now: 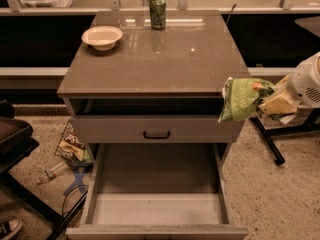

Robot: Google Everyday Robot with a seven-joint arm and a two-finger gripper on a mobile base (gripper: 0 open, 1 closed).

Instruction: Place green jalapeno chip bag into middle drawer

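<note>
The green jalapeno chip bag [242, 98] is a crumpled light-green foil bag. It hangs in the air at the cabinet's front right corner, level with the cabinet top's front edge. My gripper [272, 103] comes in from the right edge and is shut on the green jalapeno chip bag, its yellowish fingers [276, 104] clamped on the bag's right side. The middle drawer [156, 209] is pulled fully open below, a wide shallow grey box with a bare floor. The bag is above and to the right of that drawer.
On the cabinet top [155, 64] stand a white bowl [102, 36] at the back left and a green soda can [158, 12] at the back. The top drawer front has a black handle [156, 134]. A dark printed bag [71, 145], a bottle and cables lie on the floor at left.
</note>
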